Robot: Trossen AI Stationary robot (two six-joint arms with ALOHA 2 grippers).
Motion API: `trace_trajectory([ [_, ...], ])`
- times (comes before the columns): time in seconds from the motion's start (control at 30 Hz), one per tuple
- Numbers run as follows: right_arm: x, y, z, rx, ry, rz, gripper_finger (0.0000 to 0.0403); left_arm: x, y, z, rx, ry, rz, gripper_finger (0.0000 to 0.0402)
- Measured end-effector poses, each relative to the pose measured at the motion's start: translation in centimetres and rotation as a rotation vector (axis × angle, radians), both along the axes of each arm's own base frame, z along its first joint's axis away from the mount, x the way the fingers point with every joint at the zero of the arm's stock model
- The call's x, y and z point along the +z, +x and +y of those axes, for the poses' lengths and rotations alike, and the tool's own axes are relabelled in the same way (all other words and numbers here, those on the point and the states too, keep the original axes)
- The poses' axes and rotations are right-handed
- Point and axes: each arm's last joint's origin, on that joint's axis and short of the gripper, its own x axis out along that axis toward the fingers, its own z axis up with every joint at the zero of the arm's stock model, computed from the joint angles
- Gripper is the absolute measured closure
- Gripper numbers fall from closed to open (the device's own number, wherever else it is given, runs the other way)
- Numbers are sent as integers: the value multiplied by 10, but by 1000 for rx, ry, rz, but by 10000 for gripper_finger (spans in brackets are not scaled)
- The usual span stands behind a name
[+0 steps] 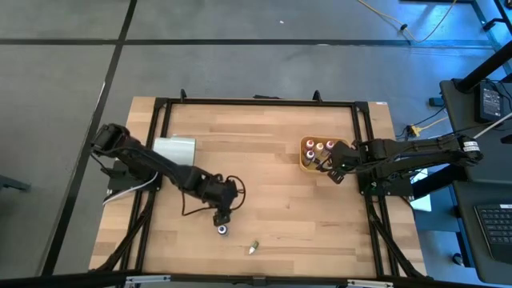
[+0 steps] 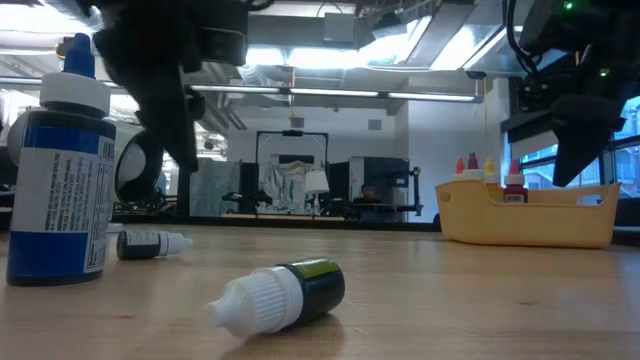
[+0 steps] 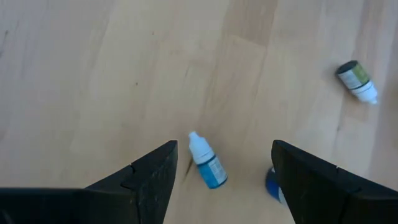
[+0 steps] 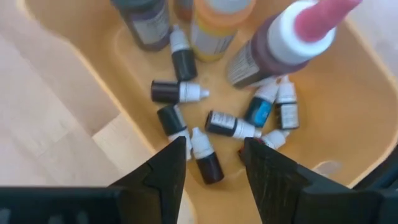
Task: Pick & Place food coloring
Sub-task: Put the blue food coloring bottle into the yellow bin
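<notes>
Pick step: left gripper (image 3: 221, 163), fingers spread, hovers above 1 blue bottle (image 3: 206, 162) and must descend; right gripper (image 4: 214, 163), spread, over tray (image 4: 348, 93).

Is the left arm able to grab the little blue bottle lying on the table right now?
Probably yes. The left tool is open and hangs right above the small blue bottle, which lies on its side on bare wood between the fingers. Only a bigger blue bottle stands close beside it.

The left wrist view's frame edge and a finger hide most of a blue-capped bottle (image 3: 272, 183).
</notes>
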Motion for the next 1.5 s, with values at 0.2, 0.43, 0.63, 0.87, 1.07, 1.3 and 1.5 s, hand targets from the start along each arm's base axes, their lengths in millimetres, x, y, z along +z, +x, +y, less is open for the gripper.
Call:
trace_trajectory([
  [0.2, 0, 1, -1, -9, -27, -7, 240, -9, -6, -6, 62, 37, 68, 147],
  [0.43, 0, 1, -1, -10, -27, -9, 240, -39, 2, -11, 35, 63, 159, 146],
  [0.63, 0, 1, -1, -10, -27, -9, 240, -54, 6, -14, 13, 25, 217, 148],
  [0.87, 0, 1, -1, -10, -27, -9, 240, -54, 7, -16, 8, 3, 207, 148],
  [1.07, 0, 1, -1, -10, -27, -8, 240, -54, 6, -25, -70, 25, 169, 146],
  [1.3, 0, 1, -1, -10, -27, -8, 240, -55, 5, -27, -70, 68, 161, 148],
  [1.5, 1, 1, -1, -10, -27, -18, 240, -57, 5, -21, 59, 61, 186, 151],
])
